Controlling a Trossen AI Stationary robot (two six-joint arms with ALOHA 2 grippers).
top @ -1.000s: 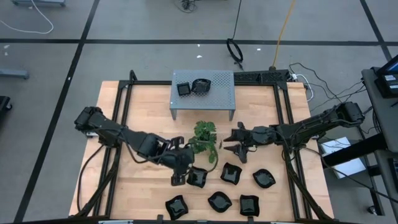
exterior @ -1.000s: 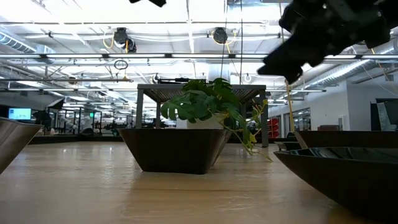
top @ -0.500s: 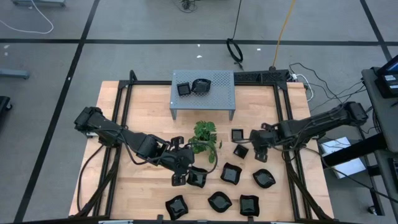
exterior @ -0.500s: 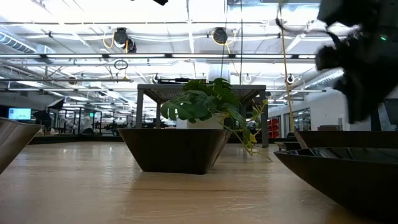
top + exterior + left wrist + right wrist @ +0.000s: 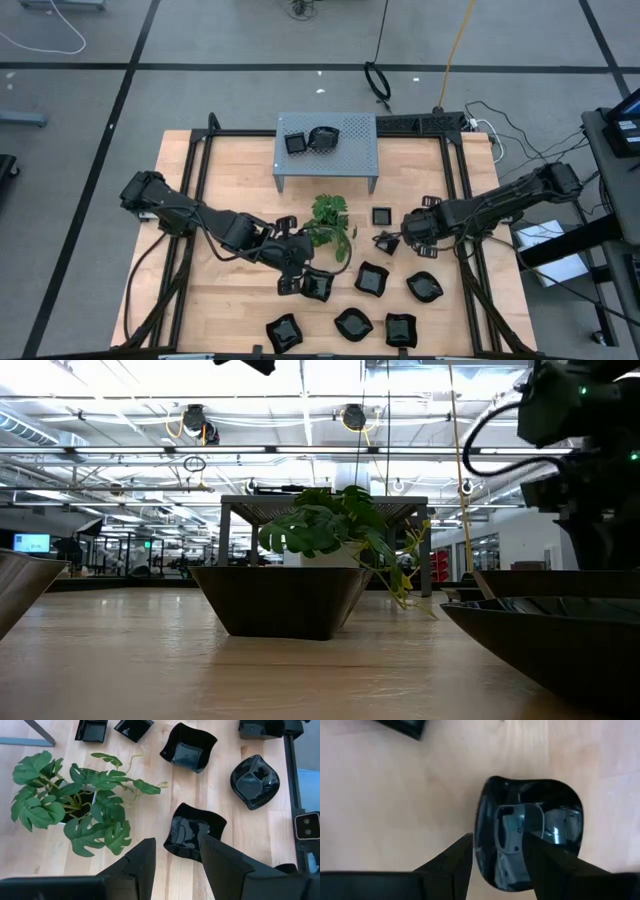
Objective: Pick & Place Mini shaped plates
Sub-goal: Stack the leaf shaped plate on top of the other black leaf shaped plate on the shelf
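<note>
The wooden bench [image 5: 230,175] carried a grey perforated metal shelf [image 5: 352,150] at its far side, with two mini shaped plates [image 5: 310,140] on top, and a green leafy plant [image 5: 328,222] near the middle. More glossy black plates lay spread over the near half of the bench. The left tool [image 5: 291,284] hovered beside the plant, its fingers [image 5: 142,862] part open high above a wavy-edged plate [image 5: 192,831]. The right tool [image 5: 425,226] hung low with fingers [image 5: 455,862] apart over the rim of a rounded plate [image 5: 540,827], just beside a small square plate [image 5: 381,216].
</note>
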